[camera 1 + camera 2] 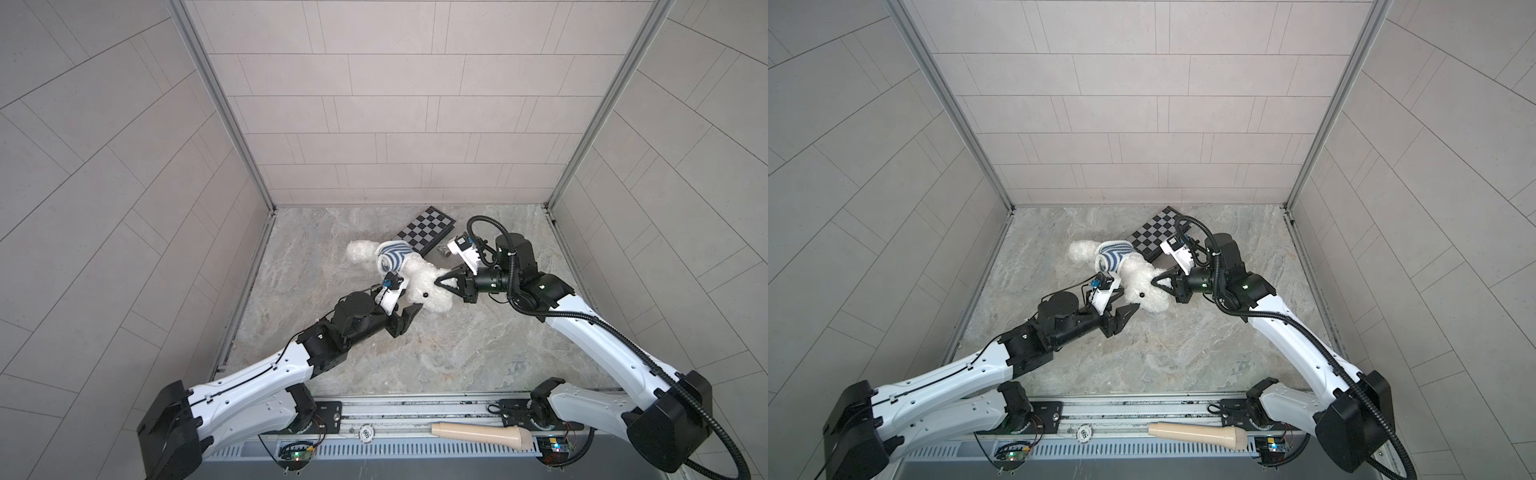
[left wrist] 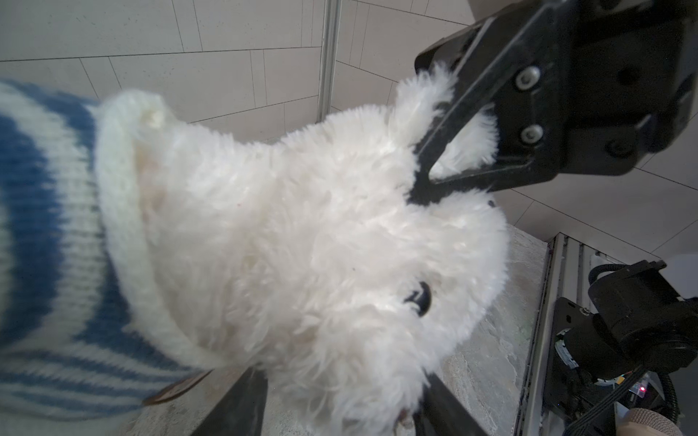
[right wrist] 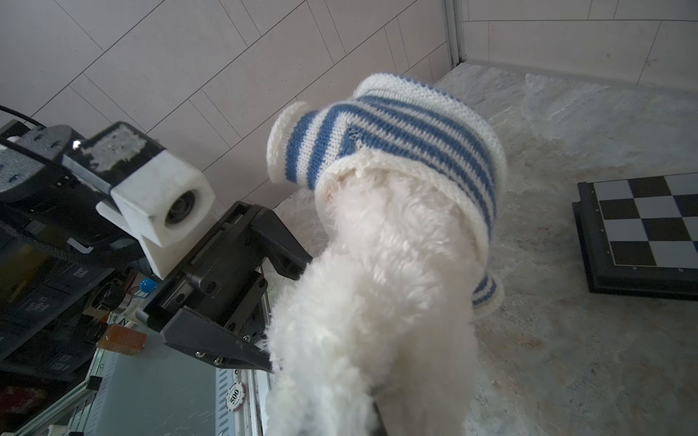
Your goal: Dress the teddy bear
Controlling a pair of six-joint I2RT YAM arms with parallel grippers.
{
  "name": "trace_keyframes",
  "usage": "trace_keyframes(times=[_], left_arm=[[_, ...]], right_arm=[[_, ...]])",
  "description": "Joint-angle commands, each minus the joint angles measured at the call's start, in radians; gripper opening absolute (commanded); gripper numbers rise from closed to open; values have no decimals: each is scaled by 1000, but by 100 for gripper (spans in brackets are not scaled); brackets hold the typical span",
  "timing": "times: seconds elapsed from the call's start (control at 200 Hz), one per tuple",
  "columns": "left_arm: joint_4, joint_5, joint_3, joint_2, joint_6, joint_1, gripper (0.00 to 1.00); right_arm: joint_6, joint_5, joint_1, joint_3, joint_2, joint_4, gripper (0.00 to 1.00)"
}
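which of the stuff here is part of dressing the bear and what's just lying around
Part of the job: teddy bear, striped sweater on its body, right gripper pinching its ear, left gripper open at its head.
Lying about: chessboard, poker chip, beige handle.

I see the teddy bear [image 1: 419,279], fluffy white with a small black eye, lying stretched out just beside the chessboard [image 1: 428,228]. A blue-and-white striped sweater [image 1: 395,254] is bunched around its middle.
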Motion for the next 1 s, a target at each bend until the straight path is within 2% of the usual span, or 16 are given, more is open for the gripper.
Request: trace_keyframes(times=[0.0, 0.135, 0.245, 0.29, 0.33, 0.471, 0.626, 0.821, 0.996], left_arm=[[73, 11, 39, 15, -3, -5, 56], [80, 42, 46, 35, -6, -5, 36], [82, 52, 38, 27, -11, -5, 12], [81, 58, 36, 15, -19, -5, 5], [84, 57, 32, 4, -30, -4, 0], [61, 59, 55, -33, -125, 29, 0], [53, 133, 84, -35, -333, 148, 0], [160, 265, 67, -26, -585, 286, 0], [301, 345, 44, -9, -748, 339, 0]], right_arm=[[-14, -39, -2, 5, -24, 65, 0], [-14, -26, -2, 1, -19, 65, 0], [-16, -10, -2, 3, -19, 65, 0], [-20, 0, -4, 3, -20, 65, 0], [-31, 8, -4, 2, -25, 64, 6], [-76, 22, -2, -22, -78, 88, 31], [-81, 78, -2, -109, -226, 197, 53], [-119, 192, -2, -237, -419, 306, 63], [-105, 227, -2, -306, -467, 367, 63]])
